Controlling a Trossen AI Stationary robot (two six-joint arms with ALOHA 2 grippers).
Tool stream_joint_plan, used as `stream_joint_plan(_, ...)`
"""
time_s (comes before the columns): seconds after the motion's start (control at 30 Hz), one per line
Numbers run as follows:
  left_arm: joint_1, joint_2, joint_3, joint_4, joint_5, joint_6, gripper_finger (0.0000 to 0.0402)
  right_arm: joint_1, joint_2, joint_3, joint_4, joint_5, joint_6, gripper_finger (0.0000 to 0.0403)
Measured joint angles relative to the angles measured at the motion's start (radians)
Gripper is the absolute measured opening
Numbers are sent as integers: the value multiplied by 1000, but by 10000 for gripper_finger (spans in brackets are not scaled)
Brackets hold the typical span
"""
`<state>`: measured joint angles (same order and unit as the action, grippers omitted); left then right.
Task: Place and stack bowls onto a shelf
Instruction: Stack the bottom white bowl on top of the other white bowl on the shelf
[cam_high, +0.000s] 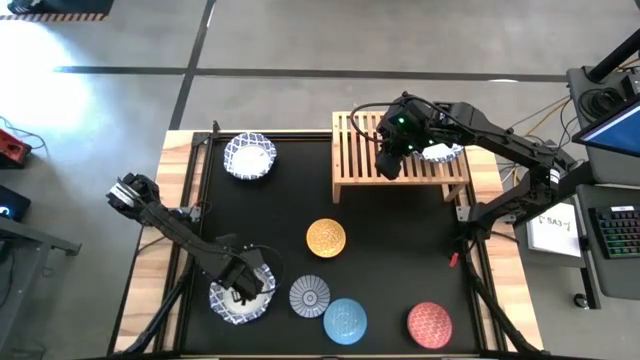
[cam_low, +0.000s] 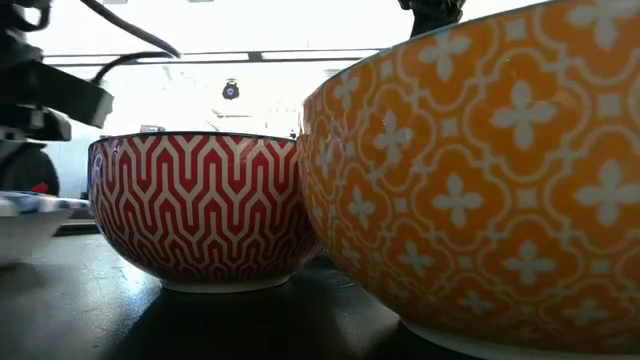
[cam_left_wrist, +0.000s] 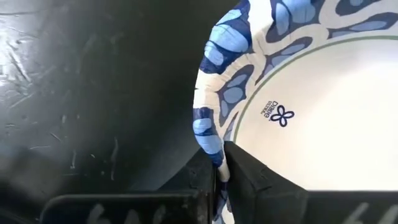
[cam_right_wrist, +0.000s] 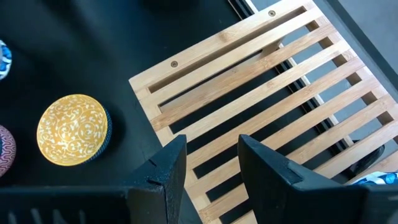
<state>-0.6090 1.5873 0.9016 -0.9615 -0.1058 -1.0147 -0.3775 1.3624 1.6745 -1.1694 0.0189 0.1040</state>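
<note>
My left gripper (cam_high: 240, 284) is shut on a white bowl with a blue-patterned rim (cam_high: 240, 298) at the table's near left. My right gripper (cam_high: 390, 152) hovers open over the wooden slat shelf (cam_high: 350, 160), and its fingers (cam_right_wrist: 211, 155) touch nothing. Another white, blue-rimmed bowl (cam_high: 441, 152) sits on the shelf's right part, just right of that gripper. A third one (cam_high: 250, 157) stands on the table left of the shelf. The mustard yellow bowl (cam_high: 325, 237), grey-blue bowl (cam_high: 309, 295), light blue bowl (cam_high: 345, 320) and red bowl (cam_high: 430, 323) rest on the black mat. My left gripper pinches the white bowl's blue-patterned rim (cam_left_wrist: 211, 146) between its two fingers, one finger inside the bowl (cam_left_wrist: 255, 180) and one outside. The fingers come from above and from the table's left. Whether the bowl is lifted clear of the table, I cannot tell.
The shelf's left and middle slats (cam_right_wrist: 249, 93) are bare. In the low view the grey-blue bowl (cam_low: 200, 210) and the light blue bowl (cam_low: 480, 180) fill the foreground. Black rails frame the black mat. A keyboard and paper lie beyond the right edge.
</note>
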Motion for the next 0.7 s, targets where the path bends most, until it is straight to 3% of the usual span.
stream_joint_plan(0.27, 72, -83, -1, -31, -28, -13, 1, 0, 2, 0, 0, 0, 27, 134)
stream_joint_plan(0.7, 87, -448, -1, -156, -222, -216, 0, 0, 92, 0, 0, -3, 16, 134)
